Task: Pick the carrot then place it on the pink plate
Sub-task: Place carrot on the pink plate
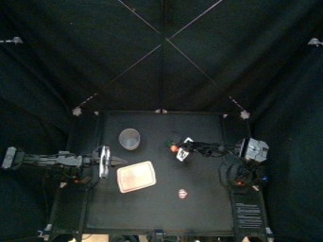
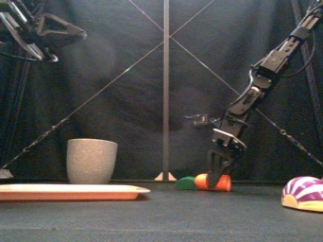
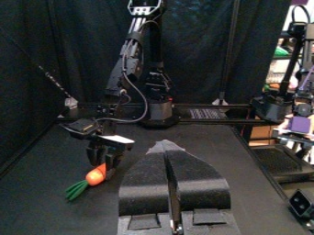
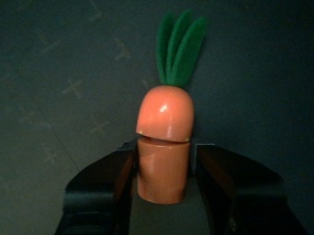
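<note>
R fingers [image 4: 233,179] clamped on the carrot [image 4: 166,138], 1 each side of its thick orange end; green leaves stick out past the tips. L fingers [image 3: 147,179] pressed together, nothing btwn them.

Carrot is low at bench [image 1: 151,213] level, lying roughly flat in front view, green end toward the bench's left. Sits mid-bench, a bit toward the back, right of the grey cup [image 1: 130,139] and behind-right of the pink plate [image 1: 136,176]. It's apart from both and not on the plate.

R arm [image 2: 259,80] comes down steeply from upper right to the carrot. L arm [image 1: 51,161] is parked at the left edge of the bench, held high in front view, well apart from everything.

Plate lies flat, left-centre, nothing on it. Grey cup is upright behind it, near the back-left. 1 striped toy [image 2: 303,192], purple/white w/ yellowish trim, sits near the front, apart from the plate and well apart from the carrot.

Bench surface is matte black, flat, w/ only those 4 things on it. Black curtain [image 1: 76,57] closes off back and sides; it fills the whole backdrop behind the cup and carrot in front view.
</note>
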`<state>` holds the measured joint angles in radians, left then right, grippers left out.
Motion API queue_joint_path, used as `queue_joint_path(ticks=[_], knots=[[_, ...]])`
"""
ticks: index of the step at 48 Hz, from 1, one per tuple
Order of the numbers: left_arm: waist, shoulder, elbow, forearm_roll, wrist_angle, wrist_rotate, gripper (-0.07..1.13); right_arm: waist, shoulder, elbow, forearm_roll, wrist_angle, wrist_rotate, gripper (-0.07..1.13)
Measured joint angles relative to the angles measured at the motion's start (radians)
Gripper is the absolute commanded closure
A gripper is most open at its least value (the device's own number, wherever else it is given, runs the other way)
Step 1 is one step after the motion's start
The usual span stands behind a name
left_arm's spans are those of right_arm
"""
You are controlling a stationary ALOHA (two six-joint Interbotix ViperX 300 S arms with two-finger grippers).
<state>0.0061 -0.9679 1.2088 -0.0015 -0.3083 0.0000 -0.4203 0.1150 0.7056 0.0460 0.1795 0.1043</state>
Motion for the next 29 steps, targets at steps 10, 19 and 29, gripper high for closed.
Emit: queue_joint_path(ticks=[10,19,29], knots=[[0.0,0.0,0.0,0.0,0.0,0.0,1.09,0.012,0.009,-0.023,0.0,0.009,0.0,0.67],[0.0,0.002,0.0,0.0,0.002,0.0,1.09,0.06,-0.005,-0.072,0.006,0.038,0.003,0.67],[0.0,0.0,0.0,0.0,0.002,0.0,1.09,0.204,-0.025,-0.195,0.002,0.051,0.003,0.67]])
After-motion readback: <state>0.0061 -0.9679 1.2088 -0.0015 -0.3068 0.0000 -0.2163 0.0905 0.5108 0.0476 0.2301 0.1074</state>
